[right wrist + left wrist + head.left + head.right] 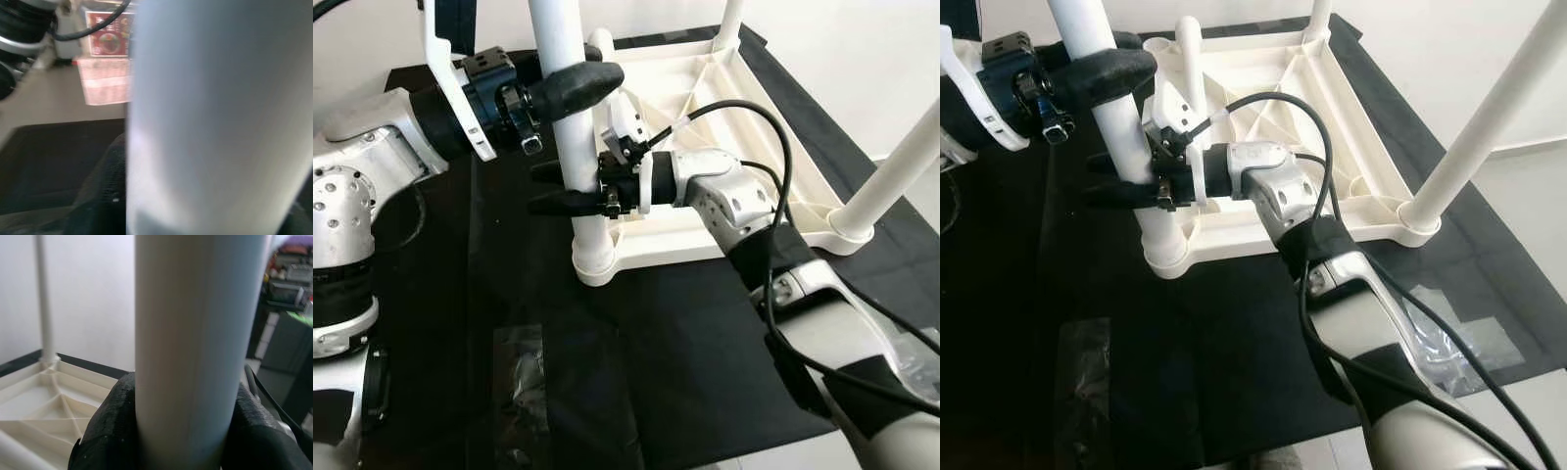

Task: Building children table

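A white children's table top [705, 98] lies upside down on a black cloth. Its near-left leg [570, 127] stands upright in the corner socket [595, 259]. My left gripper [592, 73] is shut on this leg high up, one black finger [578, 86] wrapped across its front. Lower on the same leg my right gripper [548, 186] is shut, its fingers passing either side. In the left wrist view the leg [195, 357] sits tight between the black pads [105, 431]. The right wrist view has the leg [215, 122] blurred and very close.
Two more white legs stand in other corners: near right [891, 176] and far right. The fourth lies on the table top along its left [1190, 59] side. Clear plastic wrap [519, 382] lies on the black cloth [656, 352] in front, with another piece [1459, 343] at the right. White floor borders the cloth.
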{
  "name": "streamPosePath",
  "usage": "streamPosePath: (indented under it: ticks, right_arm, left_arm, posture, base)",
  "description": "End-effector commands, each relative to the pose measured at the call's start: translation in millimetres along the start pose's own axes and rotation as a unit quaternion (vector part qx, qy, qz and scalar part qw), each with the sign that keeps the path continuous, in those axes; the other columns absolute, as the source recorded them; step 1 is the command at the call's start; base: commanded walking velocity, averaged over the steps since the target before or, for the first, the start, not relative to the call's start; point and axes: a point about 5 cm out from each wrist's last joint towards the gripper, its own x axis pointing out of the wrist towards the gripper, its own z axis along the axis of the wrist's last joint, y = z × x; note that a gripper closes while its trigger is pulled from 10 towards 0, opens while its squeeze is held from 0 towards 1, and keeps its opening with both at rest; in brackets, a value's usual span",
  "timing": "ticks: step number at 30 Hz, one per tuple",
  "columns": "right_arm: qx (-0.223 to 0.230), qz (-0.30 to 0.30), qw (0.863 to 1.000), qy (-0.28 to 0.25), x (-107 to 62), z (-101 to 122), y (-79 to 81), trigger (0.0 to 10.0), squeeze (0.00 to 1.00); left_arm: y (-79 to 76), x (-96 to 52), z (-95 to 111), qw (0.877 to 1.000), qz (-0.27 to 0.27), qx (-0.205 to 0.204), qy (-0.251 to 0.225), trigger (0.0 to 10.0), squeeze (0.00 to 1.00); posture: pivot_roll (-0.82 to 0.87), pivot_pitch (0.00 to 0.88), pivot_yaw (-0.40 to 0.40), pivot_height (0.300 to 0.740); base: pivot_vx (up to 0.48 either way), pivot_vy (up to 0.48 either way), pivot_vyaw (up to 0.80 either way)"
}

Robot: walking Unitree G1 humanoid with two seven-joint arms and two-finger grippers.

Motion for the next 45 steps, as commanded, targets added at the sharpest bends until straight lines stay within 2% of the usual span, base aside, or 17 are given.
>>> streamPosePath:
  ticks: [1, 4, 10, 11, 12, 16, 19, 22, 23, 24, 25, 27, 35, 42, 43, 44, 45]
  right_arm:
    - [0.005, 0.016, 1.000, -0.008, 1.2, 2.0, -0.4, 10.0, 1.00]
    - [0.005, 0.025, 1.000, -0.019, -2.0, 8.0, -2.6, 10.0, 1.00]
    - [-0.017, 0.122, 0.992, -0.019, -10.8, 16.8, 2.8, 10.0, 1.00]
    - [-0.027, 0.156, 0.987, -0.015, -11.5, 19.9, 4.6, 10.0, 0.36]
    - [-0.028, 0.164, 0.986, -0.016, -10.7, 22.4, 4.0, 10.0, 0.00]
    - [-0.029, 0.167, 0.985, -0.017, -10.1, 24.1, 3.4, 10.0, 0.00]
    - [0.014, 0.202, 0.978, -0.053, -2.9, 33.6, 6.9, 10.0, 0.00]
    - [0.026, 0.213, 0.975, -0.062, -1.4, 35.6, 8.8, 10.0, 0.00]
    - [0.041, 0.228, 0.970, -0.075, 0.2, 37.2, 12.8, 2.5, 0.00]
    - [0.053, 0.241, 0.966, -0.082, 1.8, 37.4, 16.5, 0.0, 0.00]
    - [0.053, 0.241, 0.966, -0.082, 1.8, 37.4, 16.5, 0.0, 0.00]
    - [0.075, 0.271, 0.956, -0.086, 4.7, 35.6, 25.7, 0.0, 0.00]
    - [0.087, 0.286, 0.951, -0.079, 2.1, 31.2, 31.5, 0.0, 0.00]
    - [0.086, 0.287, 0.952, -0.071, -1.2, 29.2, 32.5, 0.0, 0.00]
    - [0.083, 0.279, 0.954, -0.069, -3.9, 27.9, 30.9, 0.0, 0.00]
    - [0.083, 0.279, 0.954, -0.069, -3.9, 27.9, 30.9, 0.0, 0.00]
    - [0.078, 0.256, 0.961, -0.074, -11.9, 27.8, 25.6, 0.0, 0.00]
  left_arm:
    - [-5.5, 0.5, 19.8, 0.999, -0.037, 0.003, -0.037, 0.0, 0.00]
    - [-7.0, 4.0, 24.6, 0.997, -0.058, -0.002, -0.044, 0.0, 0.00]
    - [-18.4, 6.9, 28.3, 0.987, -0.149, -0.027, -0.048, 0.0, 0.00]
    - [-26.4, 7.4, 28.6, 0.979, -0.194, -0.041, -0.051, 0.0, 0.00]
    - [-30.9, 7.7, 28.9, 0.973, -0.219, -0.054, -0.055, 0.0, 0.00]
    - [-33.5, 7.9, 29.1, 0.969, -0.233, -0.063, -0.058, 0.0, 0.00]
    - [-44.0, 8.1, 28.0, 0.950, -0.294, -0.086, -0.066, 0.0, 0.00]
    - [-45.6, 8.2, 27.4, 0.946, -0.304, -0.089, -0.067, 0.0, 0.00]
    - [-48.5, 8.2, 24.8, 0.940, -0.321, -0.097, -0.064, 0.0, 0.00]
    - [-50.9, 8.5, 21.4, 0.935, -0.334, -0.104, -0.057, 0.0, 0.00]
    - [-50.9, 8.5, 21.4, 0.935, -0.334, -0.104, -0.057, 0.0, 0.00]
    - [-54.3, 9.0, 14.7, 0.923, -0.362, -0.121, -0.042, 0.0, 0.00]
    - [-48.9, 6.4, 9.7, 0.917, -0.374, -0.130, -0.043, 0.0, 0.00]
    - [-44.2, 4.5, 10.1, 0.922, -0.364, -0.118, -0.049, 0.0, 0.00]
    - [-38.8, 2.9, 11.3, 0.933, -0.342, -0.101, -0.055, 0.0, 0.00]
    - [-38.8, 2.9, 11.3, 0.933, -0.342, -0.101, -0.055, 0.0, 0.00]
    - [-19.7, -0.1, 12.9, 0.965, -0.249, -0.065, -0.059, 10.0, 1.00]
  posture:
    - [-0.01, 0.140, 0.008, 0.740]
    - [-0.01, 0.139, 0.009, 0.740]
    - [-0.01, 0.138, 0.009, 0.740]
    - [0.00, 0.137, 0.006, 0.740]
    - [0.00, 0.136, 0.003, 0.740]
    - [0.00, 0.136, 0.003, 0.740]
    - [0.00, 0.135, -0.007, 0.740]
    - [0.00, 0.135, -0.007, 0.740]
    - [0.00, 0.132, -0.009, 0.740]
    - [0.00, 0.131, -0.009, 0.740]
    - [0.00, 0.131, -0.009, 0.740]
    - [0.00, 0.129, -0.007, 0.740]
    - [-0.02, 0.121, -0.003, 0.740]
    - [-0.02, 0.118, -0.003, 0.740]
    - [-0.03, 0.117, -0.002, 0.740]
    - [-0.03, 0.117, -0.002, 0.740]
    - [-0.03, 0.123, 0.002, 0.740]
  base:
    - [0.000, 0.000, 0.00]
    - [0.000, 0.000, 0.00]
    - [0.000, 0.000, 0.00]
    - [0.000, 0.000, 0.00]
    - [0.000, 0.000, 0.00]
    - [0.000, 0.000, 0.00]
    - [0.000, 0.000, 0.00]
    - [0.000, 0.000, 0.00]
    - [0.000, 0.000, 0.00]
    - [0.000, 0.000, 0.00]
    - [0.000, 0.000, 0.00]
    - [0.000, 0.000, 0.00]
    - [0.000, 0.000, 0.00]
    - [0.000, 0.000, 0.00]
    - [0.000, 0.000, 0.00]
    - [0.000, 0.000, 0.00]
    - [0.000, 0.000, 0.00]
